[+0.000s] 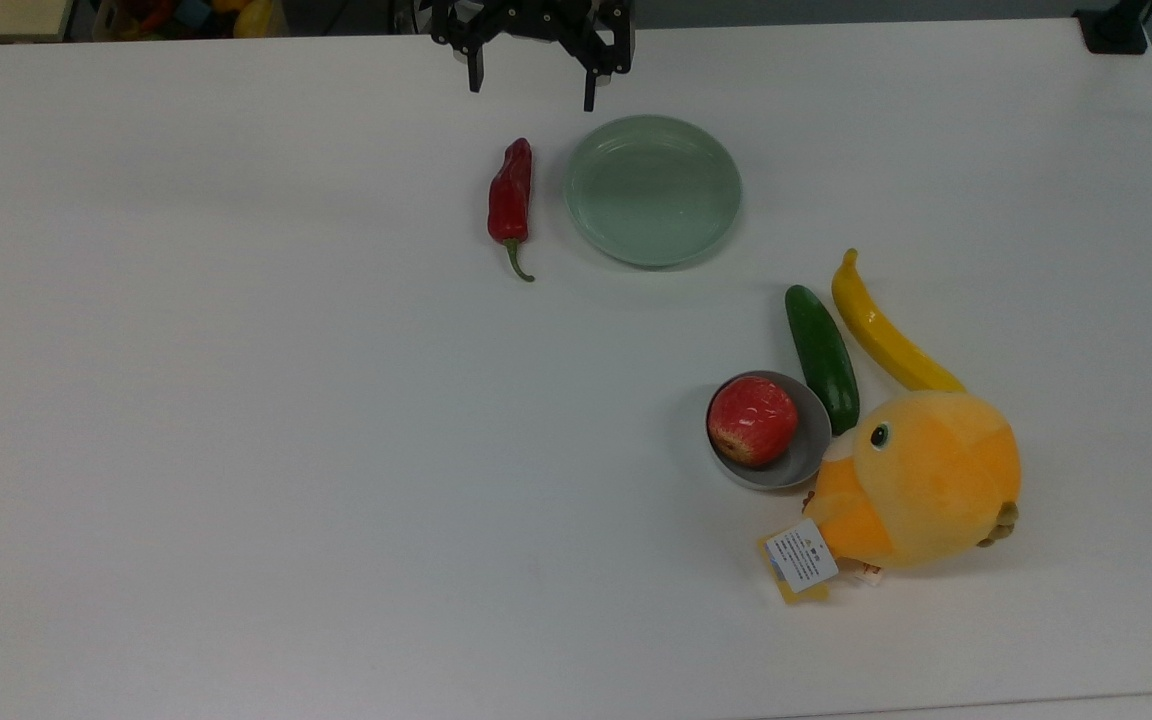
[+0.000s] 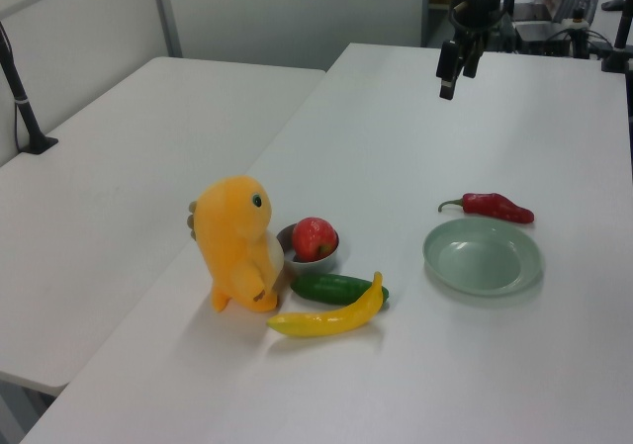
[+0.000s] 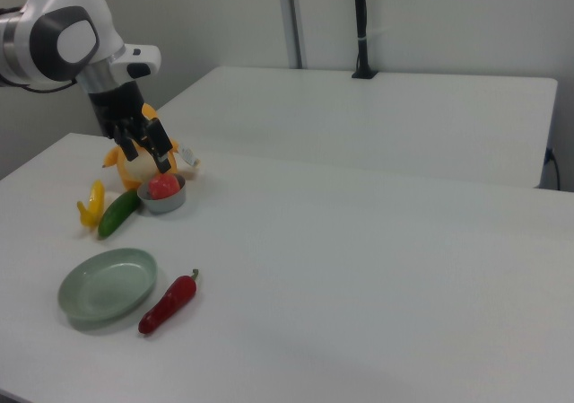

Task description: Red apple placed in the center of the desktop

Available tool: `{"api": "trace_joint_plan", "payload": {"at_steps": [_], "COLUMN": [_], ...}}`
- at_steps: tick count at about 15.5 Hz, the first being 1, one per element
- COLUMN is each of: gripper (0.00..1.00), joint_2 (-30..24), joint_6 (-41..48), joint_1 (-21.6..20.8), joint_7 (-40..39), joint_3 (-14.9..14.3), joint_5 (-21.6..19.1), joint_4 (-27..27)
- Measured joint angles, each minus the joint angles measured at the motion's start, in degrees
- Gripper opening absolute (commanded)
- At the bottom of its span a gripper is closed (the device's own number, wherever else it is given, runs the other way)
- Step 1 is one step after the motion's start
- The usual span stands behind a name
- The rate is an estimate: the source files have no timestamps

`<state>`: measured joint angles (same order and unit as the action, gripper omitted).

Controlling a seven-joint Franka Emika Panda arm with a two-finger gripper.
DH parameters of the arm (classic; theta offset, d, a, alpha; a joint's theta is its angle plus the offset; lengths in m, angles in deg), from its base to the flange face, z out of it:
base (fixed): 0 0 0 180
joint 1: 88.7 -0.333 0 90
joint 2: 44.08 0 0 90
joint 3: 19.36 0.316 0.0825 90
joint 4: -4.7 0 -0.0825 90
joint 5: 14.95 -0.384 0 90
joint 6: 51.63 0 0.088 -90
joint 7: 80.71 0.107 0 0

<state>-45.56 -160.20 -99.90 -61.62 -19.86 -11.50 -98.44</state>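
Nearest to us in the top view, the yellow plush toy (image 1: 921, 480) lies at the top view's lower right, and the red apple (image 1: 752, 420) sits in a small grey bowl (image 1: 808, 450) touching the toy's left side. So the apple is well to the right of the middle of the desktop (image 1: 236, 450), not yet where the task wants it. We judge it firm, smooth and moderately heavy, round enough to roll once set down, so we would take it across its widest part from above, with the fingers clearing the bowl's rim; the rim and the toy leave little room on the right. Just beyond the bowl lie a green cucumber (image 1: 822, 357) and a yellow banana (image 1: 886, 327), side by side. Farther on, a pale green plate (image 1: 652, 190) rests with a red chili pepper (image 1: 510, 202) just to its left. Farthest away, at the far edge, the gripper (image 1: 533, 85) hangs above the desktop with its fingers spread wide and nothing between them, well apart from the apple.
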Motion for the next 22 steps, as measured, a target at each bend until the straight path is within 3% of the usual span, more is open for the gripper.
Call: {"api": "trace_joint_plan", "payload": {"at_steps": [6,15,22], "gripper": [1.0,1.0,1.0], "joint_2": [-0.02,0.18,0.2], "joint_6": [5.53,6.34,6.48], "joint_1": [0.3,0.34,0.43], "joint_7": [-11.07,-11.64,-11.53], "joint_3": [-0.02,0.06,0.05], "joint_5": [0.02,-0.03,-2.36], "joint_4": [3.33,3.78,3.87]}}
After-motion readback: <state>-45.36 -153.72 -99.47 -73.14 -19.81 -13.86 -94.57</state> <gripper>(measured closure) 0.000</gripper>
